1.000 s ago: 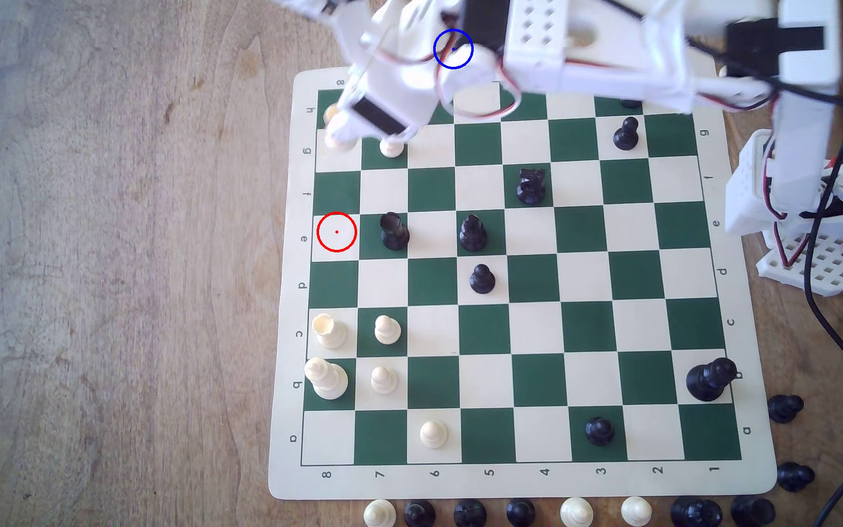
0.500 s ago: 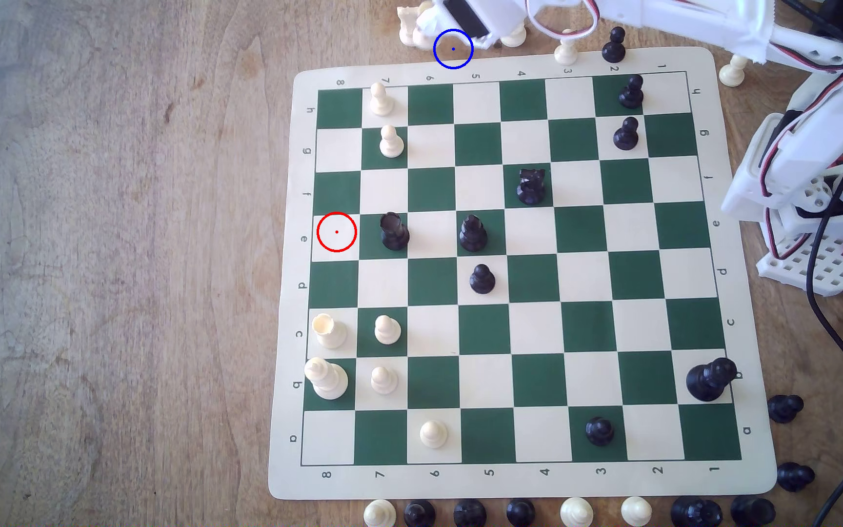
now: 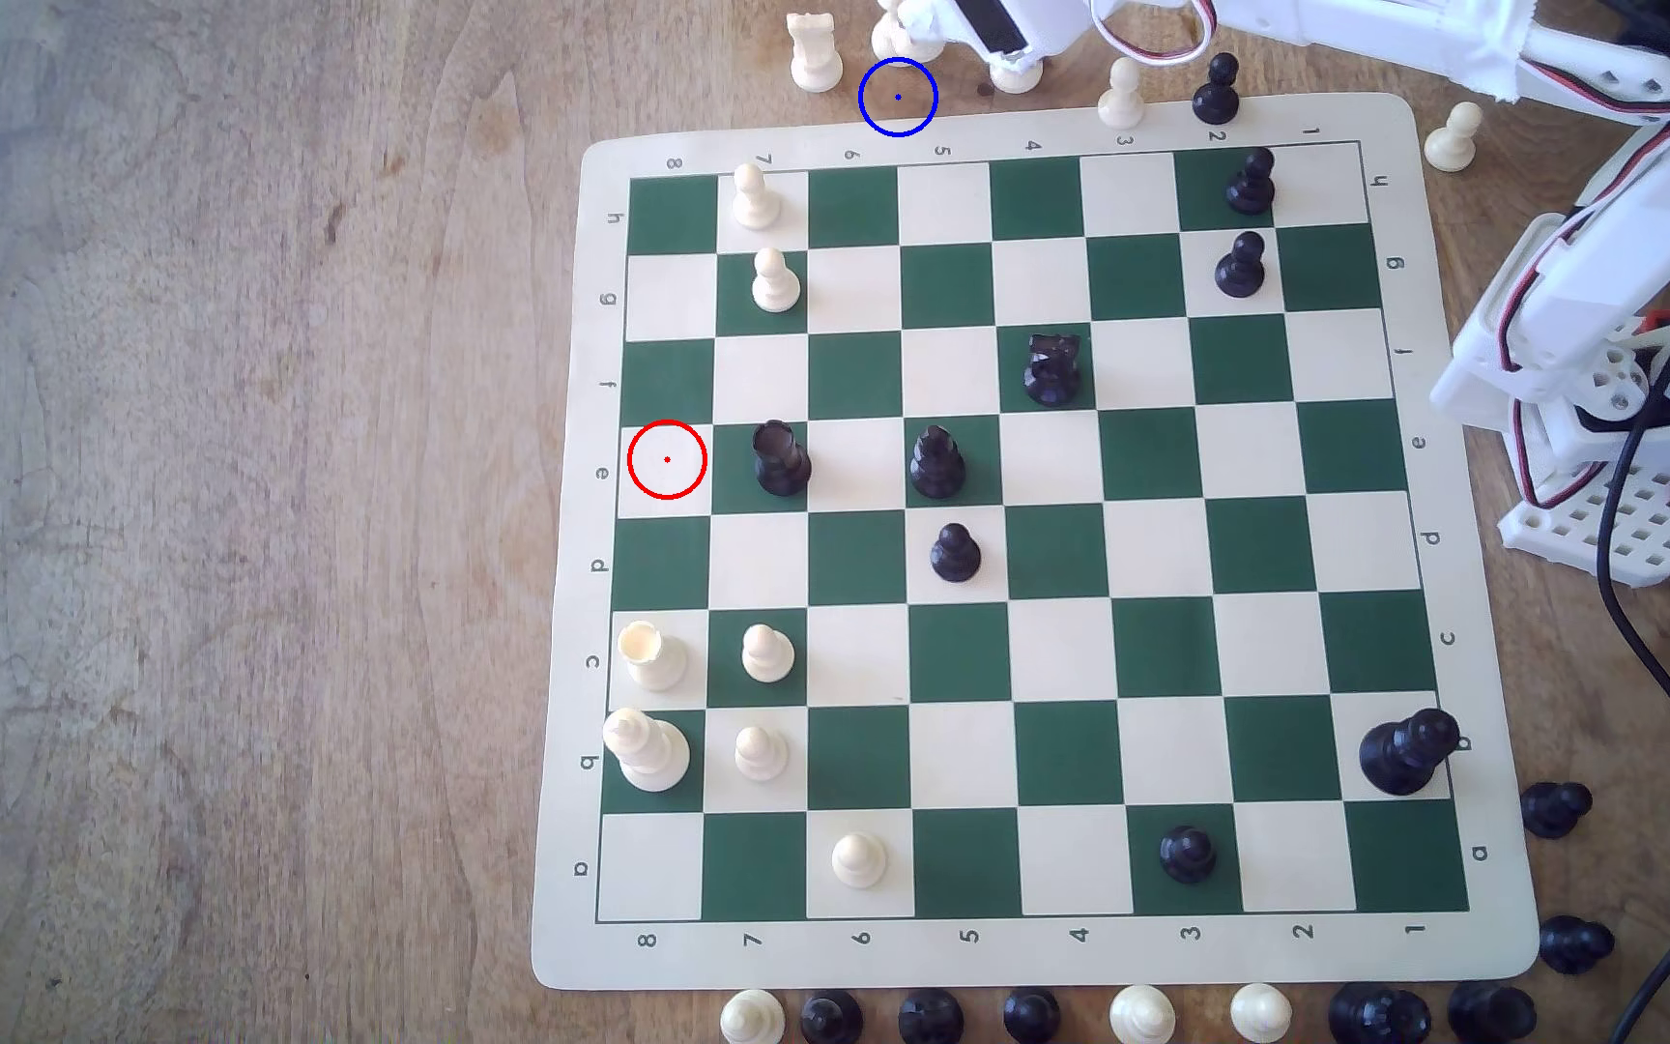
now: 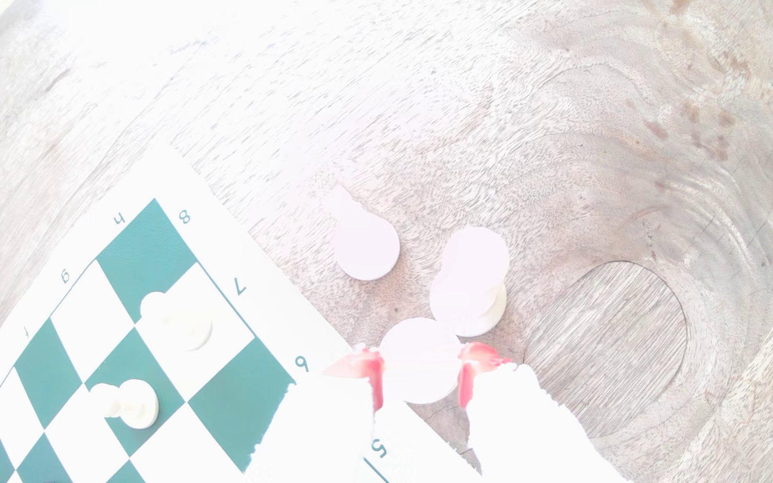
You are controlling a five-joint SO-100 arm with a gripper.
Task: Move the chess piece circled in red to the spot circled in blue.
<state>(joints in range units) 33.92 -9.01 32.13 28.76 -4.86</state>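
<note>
Gripper [image 4: 421,371] has its red pads closed around the chess piece circled in red, off the board beside the spot circled in blue [image 3: 898,97] — piece looks unreleased. Advice: centre over the blue dot, lower gently — avoid the neighbouring white pieces [image 4: 468,283].

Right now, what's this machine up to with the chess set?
A small robot arm has a white chess piece pinched between the red pads of its gripper. The red circle on the board has nothing in it. The blue circle, on bare table just off the board's edge, is not yet filled. The gripper holds the piece close beside that circle, among other white pieces standing off the board.
</note>
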